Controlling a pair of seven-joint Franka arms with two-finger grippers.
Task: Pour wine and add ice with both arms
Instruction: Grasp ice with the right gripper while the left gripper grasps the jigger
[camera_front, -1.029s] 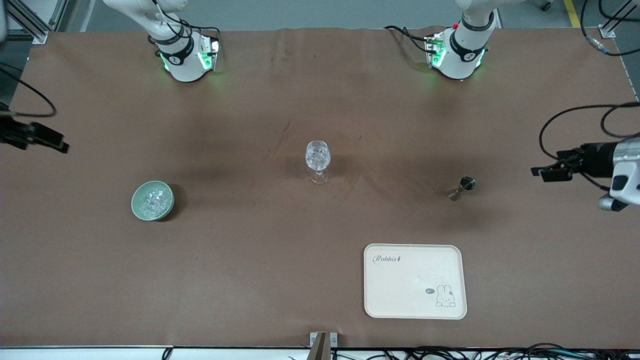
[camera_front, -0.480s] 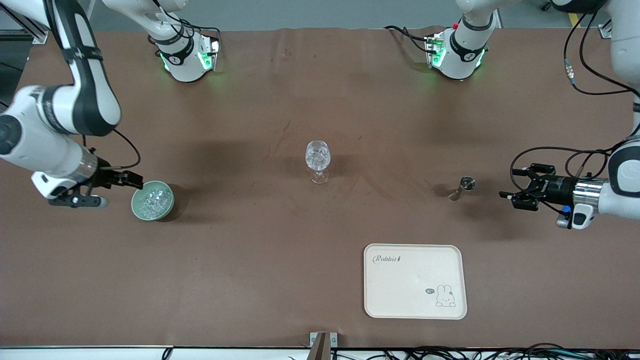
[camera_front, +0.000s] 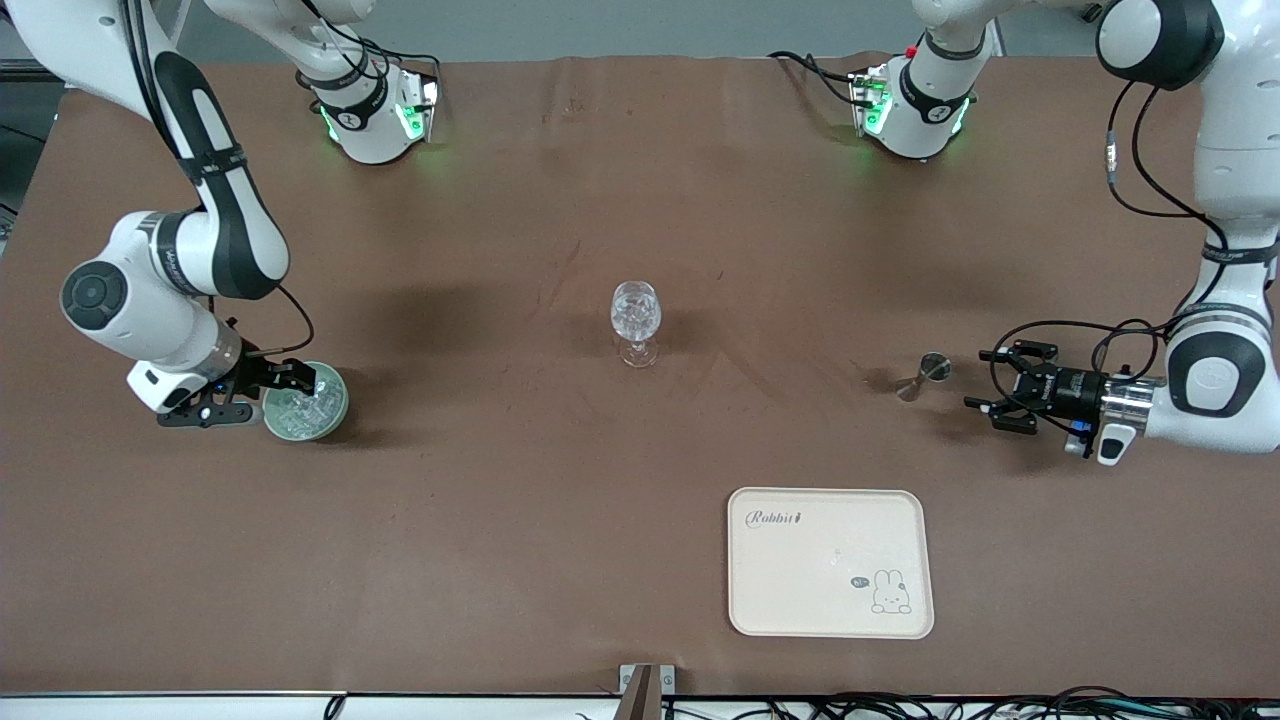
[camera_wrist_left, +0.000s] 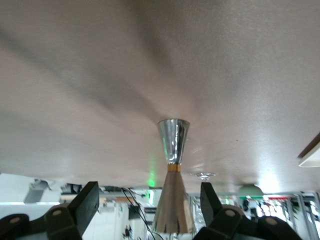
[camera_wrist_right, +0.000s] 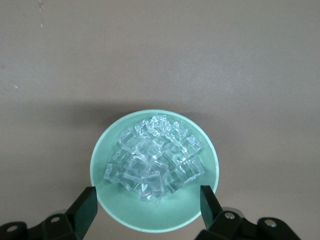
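Right gripper (camera_front: 292, 386) open over the rim of the green bowl (camera_front: 330, 420) of ice (camera_wrist_right: 154, 163), left gripper (camera_front: 990, 388) open beside the jigger (camera_front: 922, 376) near the left arm's table edge, jigger whole in the left wrist view.

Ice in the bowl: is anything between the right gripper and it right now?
Nothing visible. The right gripper is open at the rim of the pale green bowl, and the ice lies heaped and uncovered in it, with no lid or other thing across it.

Even overhead light, soft shadows on the table (camera_front: 560, 520), glare (and blur) in the left wrist view.
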